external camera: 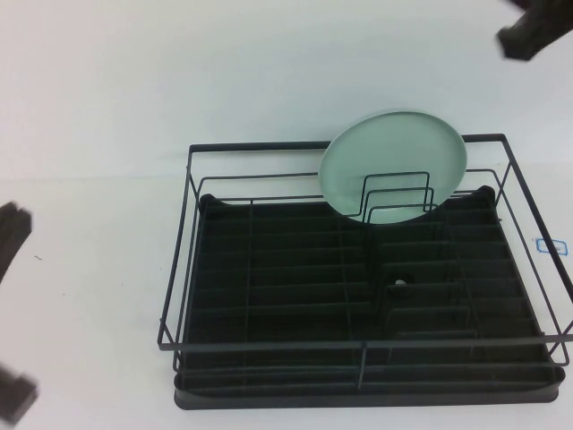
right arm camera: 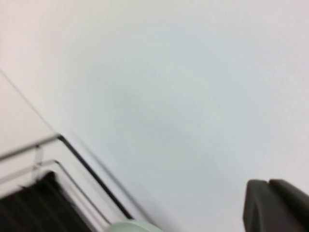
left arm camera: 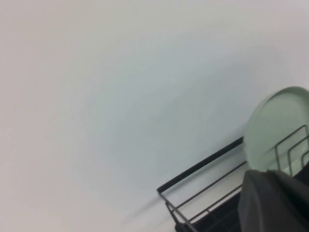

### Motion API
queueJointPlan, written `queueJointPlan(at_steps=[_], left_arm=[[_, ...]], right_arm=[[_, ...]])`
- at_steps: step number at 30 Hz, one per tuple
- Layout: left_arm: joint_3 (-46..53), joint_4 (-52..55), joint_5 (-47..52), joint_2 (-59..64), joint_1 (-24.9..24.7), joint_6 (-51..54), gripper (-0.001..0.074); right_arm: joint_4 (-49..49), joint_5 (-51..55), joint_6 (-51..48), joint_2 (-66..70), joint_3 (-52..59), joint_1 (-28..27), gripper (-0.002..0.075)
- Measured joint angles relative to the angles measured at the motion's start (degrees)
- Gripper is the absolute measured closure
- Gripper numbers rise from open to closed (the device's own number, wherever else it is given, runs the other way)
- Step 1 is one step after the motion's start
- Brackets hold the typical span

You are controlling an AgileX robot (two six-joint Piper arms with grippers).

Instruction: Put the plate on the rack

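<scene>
The left gripper (external camera: pixel 11 242) sits at 9 o'clock, well clear of the rack (external camera: pixel 269 269); its jaws are shut on nothing. The plate (external camera: pixel 394 166) stands tilted in the dividers at 1 o'clock, held by nothing. It looks stiff, smooth, likely slippery and breakable; pinch its upper rim. The right gripper (external camera: pixel 534 31) is at 2 o'clock, jaws nearly shut, whether moving or not unclear.

Honestly there's no readable text anywhere here. No brand, label or number on the plate (external camera: pixel 394 157), and none on the rack (external camera: pixel 269 269) either. The only thing close to a sign is a small blue outlined rectangle (external camera: pixel 551 245) on the white table (external camera: pixel 98 98) just beside the rack's right edge, and it has no letters I can make out. Both wrist views show plain surfaces, with no writing at all.
</scene>
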Motion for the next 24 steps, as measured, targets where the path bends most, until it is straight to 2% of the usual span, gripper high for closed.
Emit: queueJointPlan(at_steps=[3, 8, 16, 24], left_arm=[[0.0, 0.1, 4.5, -3.7, 0.0, 0.8, 0.0734], [0.8, 0.5, 12.0, -8.9, 0.0, 1.9, 0.0734], [6.5, 0.8, 11.5, -18.6, 0.0, 1.9, 0.0734], [11.6, 0.8, 11.5, -22.9, 0.0, 1.9, 0.0735]], right_arm=[[0.0, 3.7, 2.7, -4.4, 0.4, 0.0, 0.0699], [0.0, 3.6, 5.4, -12.5, 8.0, 0.0, 0.0705], [0.0, 0.9, 8.1, -27.9, 31.0, 0.0, 0.0705], [0.5, -0.2, 11.4, -44.0, 47.1, 0.0, 0.0705]])
